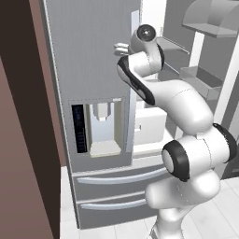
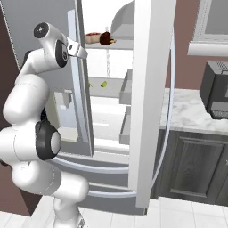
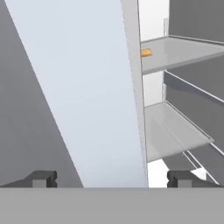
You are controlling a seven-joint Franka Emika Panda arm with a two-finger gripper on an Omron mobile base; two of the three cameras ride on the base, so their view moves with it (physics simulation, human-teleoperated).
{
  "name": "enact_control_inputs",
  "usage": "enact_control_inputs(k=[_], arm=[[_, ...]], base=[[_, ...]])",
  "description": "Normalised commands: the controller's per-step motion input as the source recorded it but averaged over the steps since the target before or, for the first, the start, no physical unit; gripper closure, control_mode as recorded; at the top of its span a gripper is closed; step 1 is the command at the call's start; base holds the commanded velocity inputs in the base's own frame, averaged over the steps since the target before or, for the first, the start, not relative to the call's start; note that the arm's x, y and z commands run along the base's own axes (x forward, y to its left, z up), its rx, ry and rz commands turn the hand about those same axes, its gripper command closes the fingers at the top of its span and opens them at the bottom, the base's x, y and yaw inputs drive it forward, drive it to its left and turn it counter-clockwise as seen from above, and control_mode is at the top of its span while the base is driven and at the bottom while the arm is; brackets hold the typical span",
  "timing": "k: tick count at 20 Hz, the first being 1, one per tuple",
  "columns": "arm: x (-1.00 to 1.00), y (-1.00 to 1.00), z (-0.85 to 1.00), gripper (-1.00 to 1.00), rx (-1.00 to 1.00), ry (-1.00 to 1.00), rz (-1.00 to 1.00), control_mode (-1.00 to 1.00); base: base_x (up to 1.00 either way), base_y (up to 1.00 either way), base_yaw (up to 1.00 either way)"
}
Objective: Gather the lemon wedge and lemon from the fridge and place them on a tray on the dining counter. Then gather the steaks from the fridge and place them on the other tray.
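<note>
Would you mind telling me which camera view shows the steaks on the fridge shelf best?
The right base view: the steaks sit in plain sight on the upper shelf, seen through the open fridge door. The hand view catches just a small orange item on a shelf; the left base view gives the closed door.

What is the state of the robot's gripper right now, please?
Two-finger gripper: open, holding nothing, jaws spread either side of the grey fridge door's edge.
</note>
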Motion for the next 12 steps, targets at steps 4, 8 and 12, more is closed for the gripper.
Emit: enact_control_inputs(k=[4, 8, 12], arm=[[0.32, -0.01, -0.25, -1.00, 0.00, 0.00, 0.07, -1.00], [0.31, 0.00, -0.32, -1.00, -0.01, -0.01, 0.04, -1.00], [0.27, 0.00, -0.34, -1.00, -0.05, 0.00, 0.01, -1.00]], base=[[0.00, 0.00, 0.00], [0.00, 0.00, 0.00], [0.00, 0.00, 0.00]])
